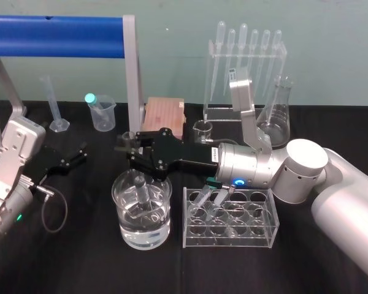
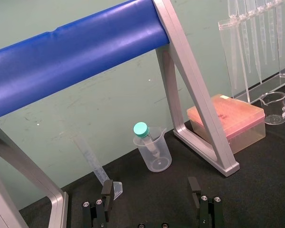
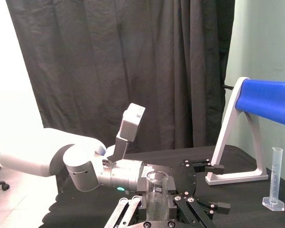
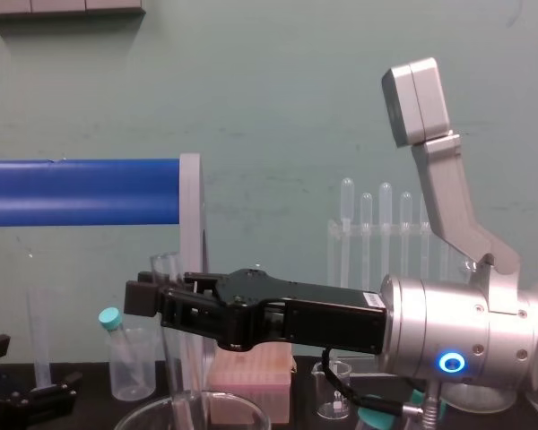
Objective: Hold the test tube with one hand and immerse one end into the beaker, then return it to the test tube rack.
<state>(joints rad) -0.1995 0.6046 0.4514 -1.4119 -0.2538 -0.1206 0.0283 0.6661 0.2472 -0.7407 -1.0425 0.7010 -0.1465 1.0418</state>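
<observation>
The test tube point(image 1: 127, 137) stands upright with my right gripper point(image 1: 132, 153) shut on its upper part. Its lower end point(image 1: 141, 190) dips into the water in the wide glass beaker point(image 1: 118, 202) at the front centre. In the chest view the tube's rimmed mouth point(image 4: 166, 267) rises above the right gripper point(image 4: 157, 305), over the beaker's rim point(image 4: 197, 409). The right wrist view shows the tube point(image 3: 156, 187) between the black fingers point(image 3: 128, 209). The clear test tube rack point(image 1: 230, 228) sits just right of the beaker. My left gripper point(image 1: 78, 154) rests open at the left, its fingers point(image 2: 107, 194) spread wide.
At the back stand a graduated cylinder point(image 1: 55, 107), a plastic beaker with a teal-capped tube point(image 1: 102, 112), a pink box point(image 1: 163, 114), a small glass beaker point(image 1: 202, 130), a pipette stand point(image 1: 245, 67) and a conical flask point(image 1: 276, 116). A blue bar on a metal frame point(image 1: 55, 37) spans the back left.
</observation>
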